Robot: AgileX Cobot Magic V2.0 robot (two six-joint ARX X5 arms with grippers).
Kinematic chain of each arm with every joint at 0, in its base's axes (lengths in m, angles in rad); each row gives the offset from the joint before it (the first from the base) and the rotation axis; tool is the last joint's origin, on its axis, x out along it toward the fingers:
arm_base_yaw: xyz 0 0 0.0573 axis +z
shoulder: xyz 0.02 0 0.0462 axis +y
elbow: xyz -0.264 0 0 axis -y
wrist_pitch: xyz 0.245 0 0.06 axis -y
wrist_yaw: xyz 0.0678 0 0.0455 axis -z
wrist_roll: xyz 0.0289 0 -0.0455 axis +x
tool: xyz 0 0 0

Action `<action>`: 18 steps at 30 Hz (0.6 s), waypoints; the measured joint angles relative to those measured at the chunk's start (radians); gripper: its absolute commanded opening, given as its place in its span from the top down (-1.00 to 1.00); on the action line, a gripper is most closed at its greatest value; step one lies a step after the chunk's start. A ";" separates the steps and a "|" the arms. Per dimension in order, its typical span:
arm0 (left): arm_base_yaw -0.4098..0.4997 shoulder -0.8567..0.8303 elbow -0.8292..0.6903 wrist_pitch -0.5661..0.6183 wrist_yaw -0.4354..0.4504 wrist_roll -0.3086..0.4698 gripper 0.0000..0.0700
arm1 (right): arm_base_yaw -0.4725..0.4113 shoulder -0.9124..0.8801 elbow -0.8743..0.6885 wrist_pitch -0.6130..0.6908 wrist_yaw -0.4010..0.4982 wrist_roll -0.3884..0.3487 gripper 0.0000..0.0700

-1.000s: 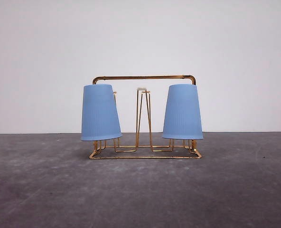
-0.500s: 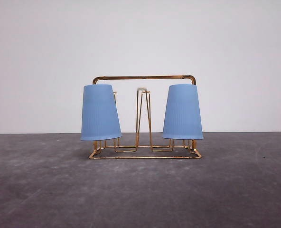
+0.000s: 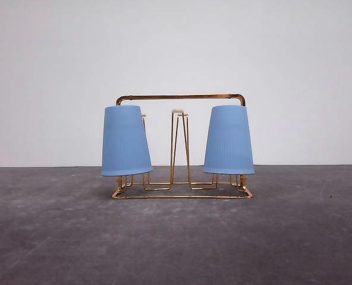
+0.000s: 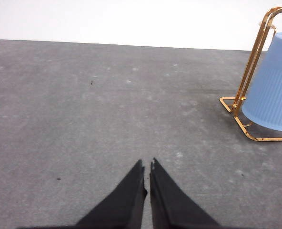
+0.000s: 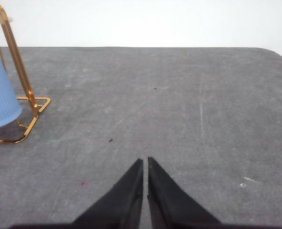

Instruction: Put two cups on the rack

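Cups: two in all, one hanging upside down at the left end of the single rack, the other at its right end. Task is looking finished. Left gripper and right gripper are sitting closed, gripping nothing, well clear of the rack; best kept clear to avoid nudging it.

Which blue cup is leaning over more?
The left cup, on the rack; it tips slightly, its rim lower on the left side. The right cup sits nearly straight.
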State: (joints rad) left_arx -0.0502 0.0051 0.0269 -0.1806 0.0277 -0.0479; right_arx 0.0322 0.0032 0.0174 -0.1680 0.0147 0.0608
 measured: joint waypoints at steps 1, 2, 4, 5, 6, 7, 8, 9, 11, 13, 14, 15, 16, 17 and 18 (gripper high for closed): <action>0.000 0.000 0.000 0.000 0.000 0.000 1.00 | 0.000 0.000 0.000 0.000 0.000 0.000 0.96; 0.000 0.000 0.000 0.000 0.000 0.000 1.00 | 0.000 0.000 0.000 0.000 0.000 0.000 0.96; 0.000 0.000 0.000 0.000 0.000 0.000 1.00 | 0.000 0.000 0.000 0.000 0.000 0.000 0.96; 0.000 0.000 0.000 0.000 0.000 0.000 1.00 | 0.000 0.000 0.000 0.000 0.000 0.000 0.96; 0.000 0.000 0.000 0.000 0.000 0.000 1.00 | 0.000 0.000 0.000 0.000 0.000 0.000 0.96; 0.000 0.000 0.000 0.000 0.000 0.000 1.00 | 0.000 0.000 0.000 0.000 0.000 0.000 0.96; 0.000 0.000 0.000 0.000 0.000 0.000 1.00 | 0.000 0.000 0.000 0.000 0.000 0.000 0.96; 0.000 0.000 0.000 0.000 0.000 0.000 1.00 | 0.000 0.000 0.000 0.000 0.000 0.000 0.96; 0.000 0.000 0.000 0.000 0.000 0.000 1.00 | 0.000 0.000 0.000 0.000 0.000 0.000 0.96; 0.000 0.000 0.000 0.000 0.000 0.000 1.00 | 0.000 0.000 0.000 0.000 0.000 0.000 0.96; 0.000 0.000 0.000 0.000 0.000 0.000 1.00 | 0.000 0.000 0.000 0.000 0.000 0.000 0.96; 0.000 0.000 0.000 0.000 0.000 0.000 1.00 | 0.000 0.000 0.000 0.000 0.000 0.000 0.96; 0.000 0.000 0.000 0.000 0.000 0.000 1.00 | 0.000 0.000 0.000 0.000 0.000 0.000 0.96; 0.000 0.000 0.000 0.000 0.000 0.000 1.00 | 0.000 0.000 0.000 0.000 0.000 0.000 0.96; 0.000 0.000 0.000 0.000 0.000 0.000 1.00 | 0.000 0.000 0.000 0.000 0.000 0.000 0.96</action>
State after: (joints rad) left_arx -0.0502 0.0051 0.0269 -0.1806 0.0277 -0.0479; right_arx 0.0322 0.0032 0.0174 -0.1680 0.0147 0.0608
